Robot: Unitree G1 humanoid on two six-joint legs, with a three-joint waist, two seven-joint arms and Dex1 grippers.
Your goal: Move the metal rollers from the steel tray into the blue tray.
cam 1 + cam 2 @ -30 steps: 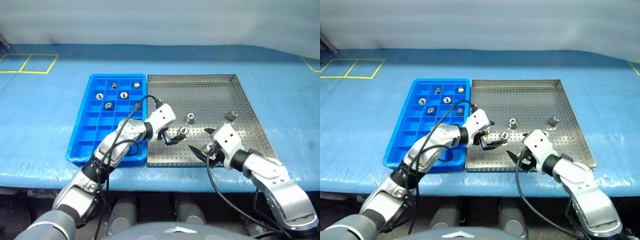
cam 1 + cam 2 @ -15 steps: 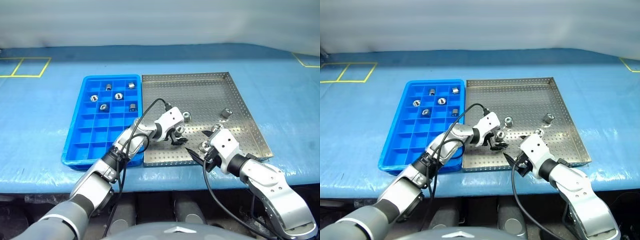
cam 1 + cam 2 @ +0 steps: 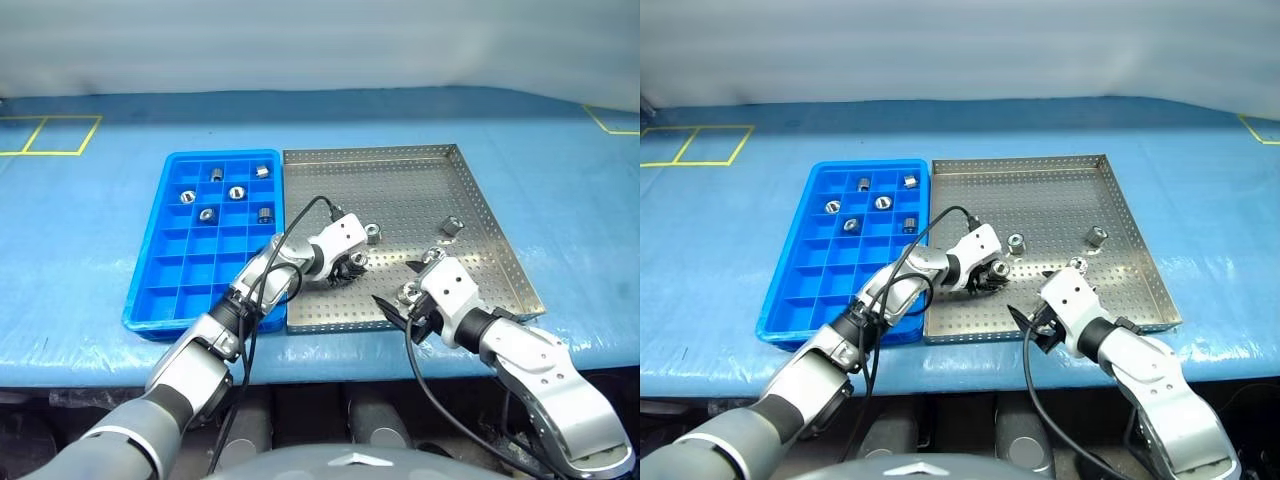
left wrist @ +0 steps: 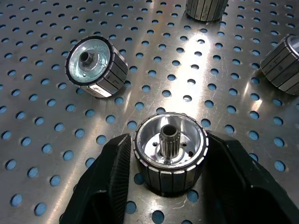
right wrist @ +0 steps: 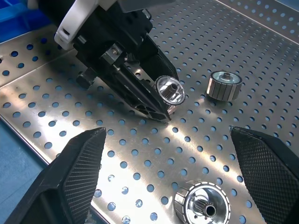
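Observation:
The steel tray (image 3: 400, 180) lies right of the blue tray (image 3: 180, 280). My left gripper (image 3: 352, 268) reaches over the steel tray's front middle and is closing on an upright metal roller (image 4: 169, 154), which stands on the perforated floor with both fingers (image 4: 110, 172) close to its sides. Loose rollers lie behind it (image 3: 372, 232) and at the right (image 3: 451, 227). My right gripper (image 3: 394, 282) hovers open near the tray's front rim, with another roller (image 5: 202, 205) under the gap between its fingers. Several rollers (image 3: 236, 192) sit in the blue tray's far compartments.
Both trays rest on a blue cloth-covered table (image 3: 560, 170). Yellow tape marks (image 3: 50, 135) lie on it at the far left. A black cable (image 3: 300, 215) arches over the edge where the trays meet. The blue tray's near compartments hold nothing.
My left gripper came down a little onto the steel tray and its fingers started closing on the roller between them. The right arm has kept still. The camera shifted early on.

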